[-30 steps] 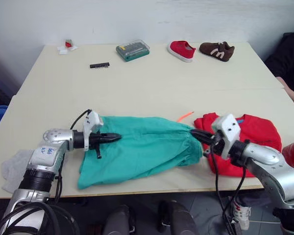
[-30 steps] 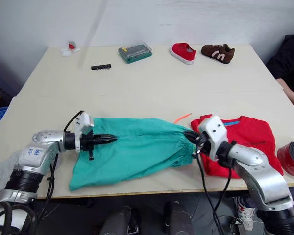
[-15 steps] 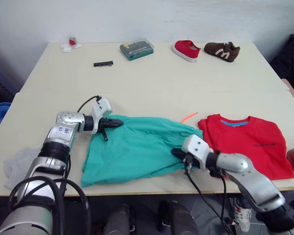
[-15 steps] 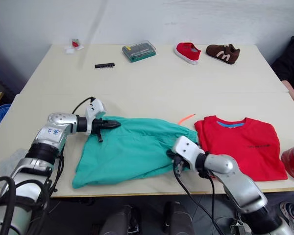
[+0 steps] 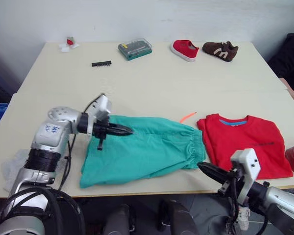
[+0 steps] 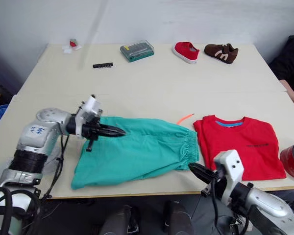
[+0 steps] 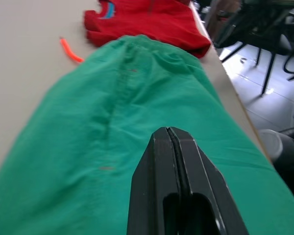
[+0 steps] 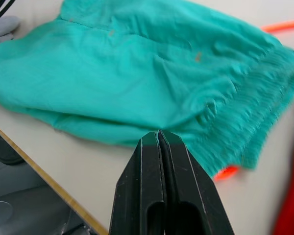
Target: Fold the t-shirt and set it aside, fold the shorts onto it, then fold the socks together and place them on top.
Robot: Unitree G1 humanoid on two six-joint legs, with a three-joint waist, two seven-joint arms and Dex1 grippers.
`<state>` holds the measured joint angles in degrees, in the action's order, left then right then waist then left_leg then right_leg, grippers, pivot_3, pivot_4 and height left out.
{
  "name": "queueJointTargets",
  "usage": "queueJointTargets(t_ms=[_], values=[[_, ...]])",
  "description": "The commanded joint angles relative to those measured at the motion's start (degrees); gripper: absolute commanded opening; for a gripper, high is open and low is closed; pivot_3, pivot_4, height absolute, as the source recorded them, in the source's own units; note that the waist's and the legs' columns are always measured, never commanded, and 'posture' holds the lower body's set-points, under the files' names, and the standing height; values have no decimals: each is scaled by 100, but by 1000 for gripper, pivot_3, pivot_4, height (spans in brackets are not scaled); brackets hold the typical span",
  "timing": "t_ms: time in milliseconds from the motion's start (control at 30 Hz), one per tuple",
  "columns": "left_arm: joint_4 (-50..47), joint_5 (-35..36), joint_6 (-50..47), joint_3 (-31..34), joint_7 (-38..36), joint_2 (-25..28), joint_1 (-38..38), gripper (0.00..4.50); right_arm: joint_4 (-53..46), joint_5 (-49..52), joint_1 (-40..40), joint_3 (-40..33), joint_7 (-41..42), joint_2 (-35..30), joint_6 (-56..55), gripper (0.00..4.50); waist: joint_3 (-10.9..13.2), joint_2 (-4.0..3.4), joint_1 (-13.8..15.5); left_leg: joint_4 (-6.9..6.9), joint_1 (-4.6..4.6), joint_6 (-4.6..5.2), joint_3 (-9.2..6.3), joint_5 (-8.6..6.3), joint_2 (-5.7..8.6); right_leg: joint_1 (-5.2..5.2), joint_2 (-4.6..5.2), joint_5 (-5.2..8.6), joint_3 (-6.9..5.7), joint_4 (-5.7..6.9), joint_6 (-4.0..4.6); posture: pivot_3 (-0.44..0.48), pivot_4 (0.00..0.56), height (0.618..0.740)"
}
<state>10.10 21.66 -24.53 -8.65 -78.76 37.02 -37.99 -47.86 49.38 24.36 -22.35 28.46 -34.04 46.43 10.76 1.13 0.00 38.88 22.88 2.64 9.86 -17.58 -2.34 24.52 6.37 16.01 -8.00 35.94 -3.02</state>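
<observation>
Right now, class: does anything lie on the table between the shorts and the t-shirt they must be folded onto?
Nothing visible does. The shorts lie directly beside the t-shirt, waistband toward it, with only bare table between.

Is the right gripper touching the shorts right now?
Apart. In the right eye view the right gripper hangs near the table's front edge, its fingertips raised over the edge of the shorts; the right wrist view shows them over that edge too.

Lab/workshop: plain table (image 5: 152, 83) w/ bit set (image 5: 133, 49), tape roll (image 6: 293, 160).
</observation>
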Motion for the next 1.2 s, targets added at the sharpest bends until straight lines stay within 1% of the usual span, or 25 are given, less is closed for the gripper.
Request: queueJointTargets(t_ms=[33, 67, 167, 200, 267, 367, 400, 433, 533, 567, 633, 767, 867, 933, 1033, 1200], values=[[205, -513, 824, -349, 9, -145, 108, 0, -164, 600, 377, -115, -456, 253, 242, 591, 0, 0, 19, -5, -2, 2, 0, 7, 0, -1, 0, -6, 2, -3, 4, 0, 150, 740], [287, -595, 993, -403, -11, -176, 130, 0, -147, 709, 443, -33, -574, 319, 306, 886, 0, -1, 20, -14, -5, 4, -1, 12, 0, -1, 1, -9, 6, -6, 8, 0, 150, 740], [446, -697, 1247, -441, -40, -264, 112, 0, -58, 1168, 513, 156, -960, 534, 474, 2026, 0, 0, 14, -50, -14, 1, 4, 25, 3, 3, 2, -12, 13, -16, 14, 0, 150, 740], [491, -730, 1323, -445, -43, -282, 97, 0, -24, 1316, 506, 192, -1074, 587, 497, 2289, 0, -1, 7, -59, -14, -4, 4, 28, 4, 6, 2, -12, 13, -17, 14, 0, 150, 740], [630, -823, 1513, -446, -18, -304, 68, 0, 172, 1628, 437, 309, -1430, 737, 606, 3095, 0, -1, 0, -71, -21, -21, 4, 41, 4, 11, 2, -13, 12, -6, 15, 0, 150, 740], [846, -975, 1798, -451, 16, -309, 55, 0, 517, 1925, 263, 504, -1782, 851, 729, 4140, 0, -1, -7, -84, -29, -28, 6, 53, 2, 10, 1, -5, 2, -5, 24, 0, 150, 740], [896, -1012, 1868, -451, 25, -305, 57, 0, 693, 2090, 142, 544, -1937, 933, 735, 4408, -1, -1, -12, -85, -31, -29, 7, 52, 2, 10, 1, -1, 1, -3, 23, 0, 150, 740], [930, -1038, 1910, -450, 30, -300, 60, 0, 878, 2292, 16, 566, -2113, 1015, 736, 4490, -3, 7, -16, -87, -36, -29, 8, 51, 1, 7, 1, 0, 1, -4, 22, 0, 150, 740], [970, -1094, 1997, -441, 35, -294, 86, 0, 1340, 2781, -291, 622, -2531, 1147, 787, 4490, -6, 13, -20, -83, -42, -11, 10, 45, 0, -1, 1, -3, 5, -4, 18, 0, 150, 740], [985, -1136, 2053, -440, 57, -283, 107, 0, 1574, 2827, -476, 688, -2613, 1184, 816, 4490, -9, 18, -22, -83, -44, 6, 10, 34, 2, -5, 2, -5, 8, -6, 16, 0, 150, 740], [1031, -1201, 2132, -430, 117, -277, 129, 0, 1894, 2950, -790, 794, -2737, 1211, 841, 4490, -17, 31, -37, -83, -48, -7, 10, 28, 1, -9, 2, -8, 10, -12, 19, 0, 150, 740], [1176, -1288, 2204, -394, 268, -315, 157, 0, 2302, 2995, -1572, 1034, -2864, 1303, 785, 4490, -18, 31, -46, -84, -49, -13, 10, 37, 0, -10, 2, -11, 13, -17, 24, 0, 150, 740], [1215, -1352, 2247, -398, 366, -324, 219, 0, 2533, 2858, -2166, 1166, -2922, 1387, 685, 3865, -16, 28, -79, -85, -49, -14, 10, 38, 0, -7, 2, -11, 14, -12, 24, 0, 150, 740], [1218, -1375, 2272, -396, 421, -329, 249, 0, 2527, 2863, -2284, 1196, -2880, 1386, 687, 3226, -13, 22, -73, -85, -44, -6, 10, 48, 1, 3, 4, -12, 13, 0, 24, 0, 150, 740], [1193, -1388, 2267, -370, 561, -354, 326, 0, 2165, 2633, -2310, 1328, -2564, 1174, 708, 2085, -12, 20, -40, -94, -41, -32, 7, 62, 0, 8, 4, -4, 3, 3, 24, 0, 150, 740], [1196, -1457, 2310, -341, 780, -383, 440, 0, 1695, 2206, -2602, 1458, -2045, 836, 532, 321, -11, 18, -31, -91, -38, -18, 16, 52, 4, 6, 4, -3, 8, -5, 13, 0, 150, 740]])
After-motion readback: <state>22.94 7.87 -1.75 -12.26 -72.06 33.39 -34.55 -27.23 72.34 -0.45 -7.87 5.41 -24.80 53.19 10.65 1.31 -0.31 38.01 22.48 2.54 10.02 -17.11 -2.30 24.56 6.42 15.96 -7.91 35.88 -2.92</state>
